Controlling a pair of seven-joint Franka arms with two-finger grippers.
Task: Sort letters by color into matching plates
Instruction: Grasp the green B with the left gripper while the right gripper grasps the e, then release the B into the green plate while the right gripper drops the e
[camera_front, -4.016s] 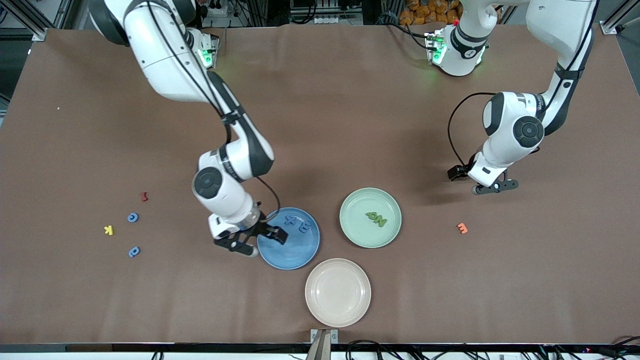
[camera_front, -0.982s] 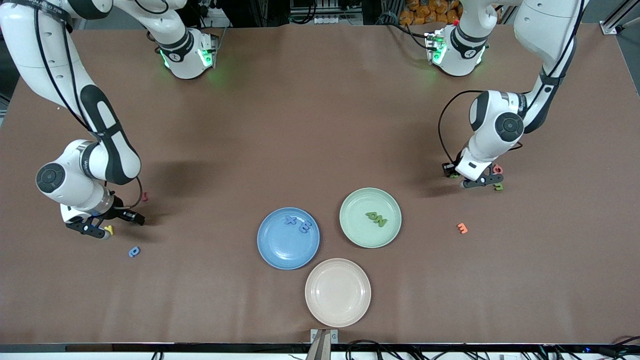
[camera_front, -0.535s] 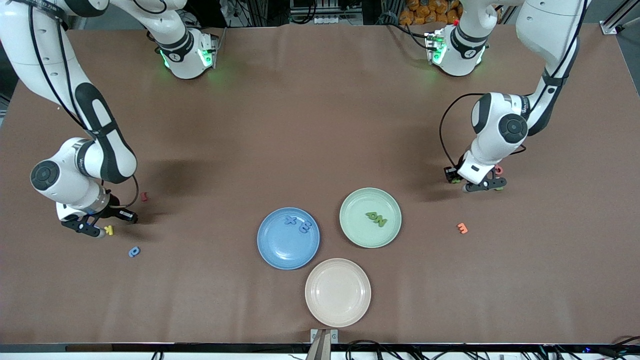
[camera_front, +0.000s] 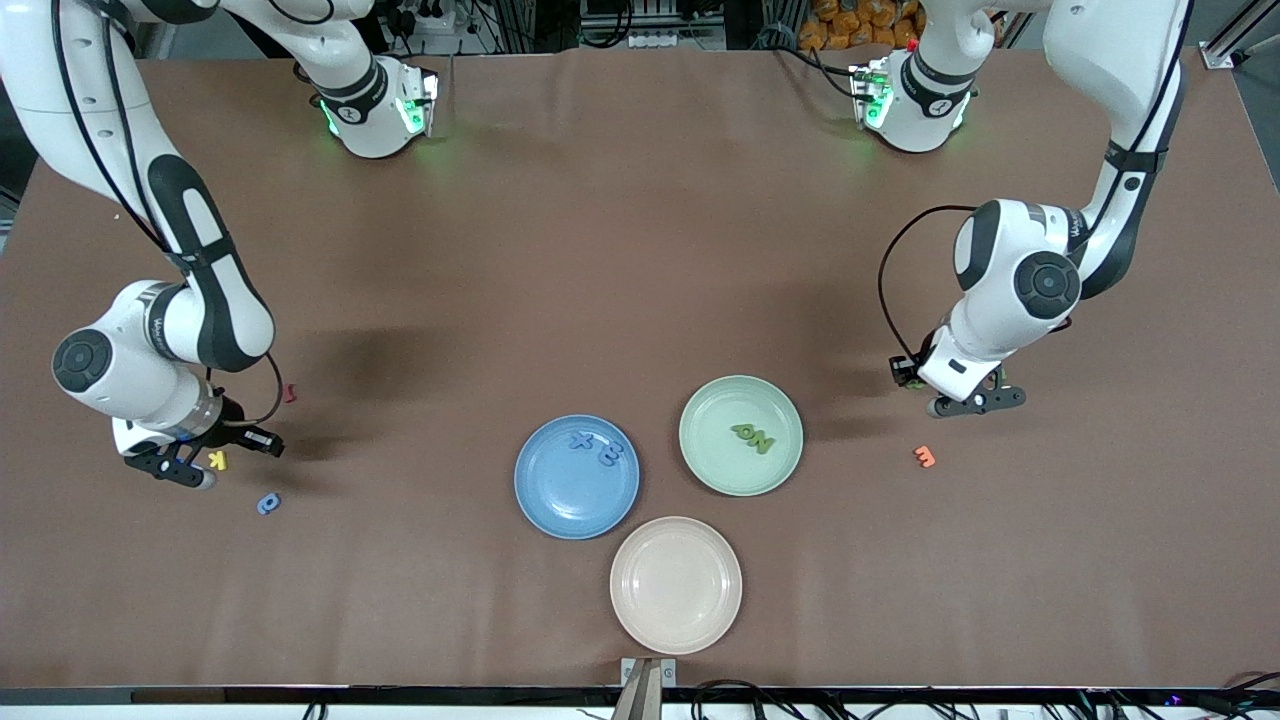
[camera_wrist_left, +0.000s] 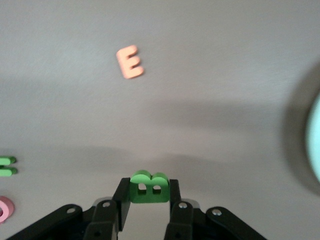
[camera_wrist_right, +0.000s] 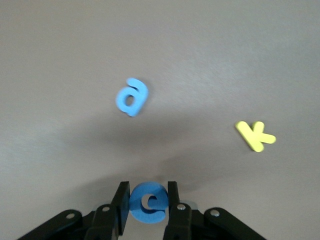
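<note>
My left gripper (camera_front: 962, 402) is shut on a green letter B (camera_wrist_left: 148, 187), held above the table behind an orange letter (camera_front: 925, 456) as seen from the front camera. My right gripper (camera_front: 190, 467) is shut on a blue letter (camera_wrist_right: 148, 203), just above the table beside a yellow K (camera_front: 217, 460). Another blue letter (camera_front: 268, 503) lies on the table a little nearer the front camera. The blue plate (camera_front: 570, 495) holds two blue letters (camera_front: 597, 447). Green letters (camera_front: 753, 437) lie in the green plate. One more green letter (camera_wrist_left: 7, 166) lies on the table.
A cream-white plate (camera_front: 640, 600) stands nearest the front camera, between the two coloured plates. A dark red letter (camera_front: 289, 393) lies near the right arm. A pink letter (camera_wrist_left: 4, 209) lies beside the loose green one at the left arm's end.
My right gripper has shut on the blue letter beside the yellow K. My left gripper has carried the green B away from the pink and green letters, toward the orange one.
</note>
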